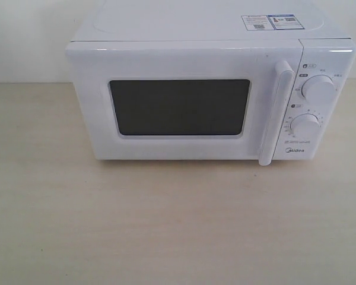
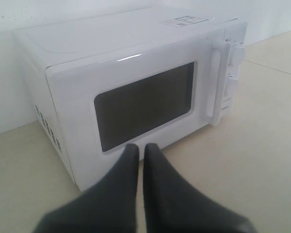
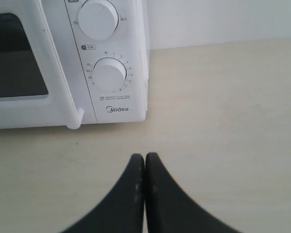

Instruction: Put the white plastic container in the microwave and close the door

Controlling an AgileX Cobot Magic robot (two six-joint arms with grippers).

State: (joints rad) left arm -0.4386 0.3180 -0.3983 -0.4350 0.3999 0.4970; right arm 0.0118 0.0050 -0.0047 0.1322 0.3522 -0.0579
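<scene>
**Status.** The microwave (image 1: 166, 24) stands at the upper centre of the exterior view on the surface (image 1: 166, 231). Its door (image 1: 179, 108) is fully shut, flush with the control panel.

- Left claw (image 2: 141, 151): clenched, with only a thin slit between the fingers, grasping nothing. It hangs at bottom centre of the left wrist view, in front of the door window and apart from it.
- Right claw (image 3: 144, 158): clenched, fingers touching, grasping nothing. It hangs over bare surface below the dials (image 3: 109, 75).

**Container.** It appears in no view, so its location cannot be told.

**Step in hand.** The pictures fit two readings: the task has not begun, or the container is already inside and the door has been closed. The shut door and empty claws do not settle which.

**Next move, if the container is not yet loaded.**

1. Open one claw.
2. Engage the vertical handle (image 1: 275, 113) at the door's right edge.
3. Swing the door outward; the hinge is probably on the left.
4. Find the container, which calls for a view of the surface beyond what these frames cover.

**Hidden or unclear.**

- The window is dark, so the cavity and turntable cannot be seen.
- Neither arm appears in the exterior view.
- The right wrist view cuts off most of the door.
- The stickers on top are too small to read.
</scene>
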